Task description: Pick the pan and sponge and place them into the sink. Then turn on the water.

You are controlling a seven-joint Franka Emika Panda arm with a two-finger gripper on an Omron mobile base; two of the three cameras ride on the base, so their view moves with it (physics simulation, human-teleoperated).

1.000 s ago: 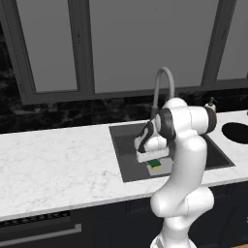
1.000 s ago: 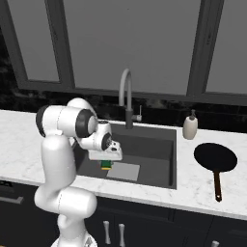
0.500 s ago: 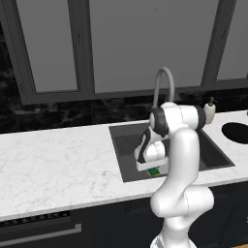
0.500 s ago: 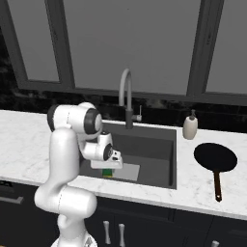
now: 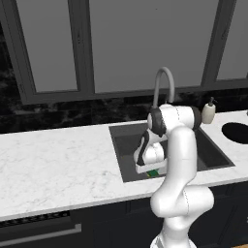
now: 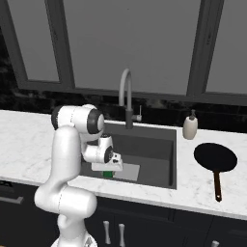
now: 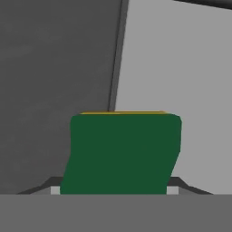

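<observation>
Sponge (image 5: 153, 173) down low inside the sink (image 5: 121, 145) under the gripper (image 5: 151, 170) from the left, pan (image 6: 215, 158) waiting on the counter (image 6: 29, 140) from the right, green block up close between the fingers, grip or release impossible to tell, faucet (image 6: 125, 96) dry.

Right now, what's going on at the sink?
The arm has its gripper low inside the sink, with the sponge between its fingers, over the basin floor. Whether the sponge is gripped or already released isn't clear. The pan sits on the counter right of the sink, not yet moved. No water runs from the faucet.
</observation>
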